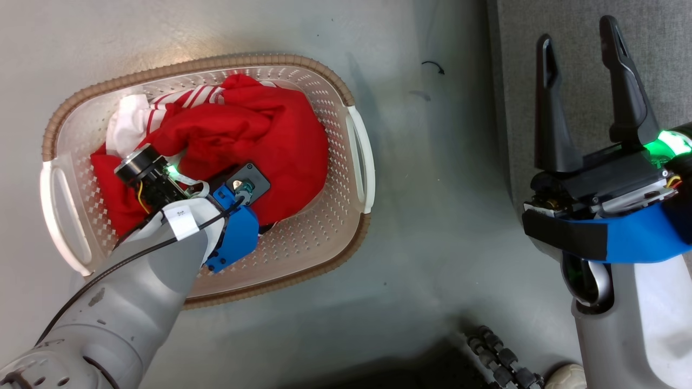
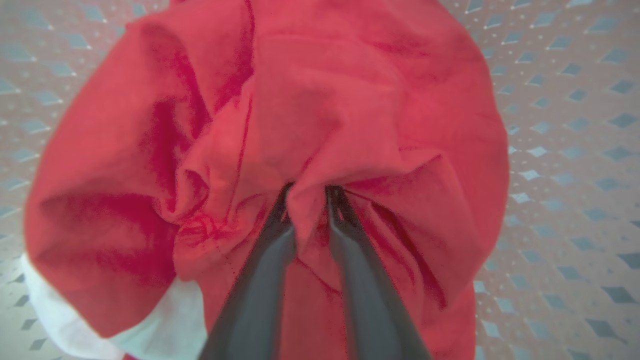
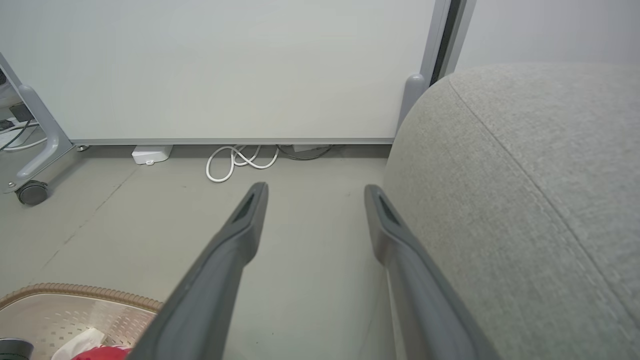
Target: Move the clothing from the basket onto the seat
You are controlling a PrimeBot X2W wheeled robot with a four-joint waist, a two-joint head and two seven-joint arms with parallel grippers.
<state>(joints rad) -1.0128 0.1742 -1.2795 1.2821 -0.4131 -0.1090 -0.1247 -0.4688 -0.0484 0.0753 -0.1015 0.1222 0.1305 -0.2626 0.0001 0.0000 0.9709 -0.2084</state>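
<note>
Head view looking down on the basket (image 1: 270, 58), left wrist view close inside it, right wrist view low beside it, rim shared.

Left tool (image 2: 310, 189) pinches the clothing (image 2: 325, 100); right tool (image 3: 315, 187) gapes wide.

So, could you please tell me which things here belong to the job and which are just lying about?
Job: clothing in the basket; seat; left gripper, fingers pinching a red fold; right gripper, open.
Lying about: white cable, white box, caster wheel, on the floor by the wall panel.
</note>
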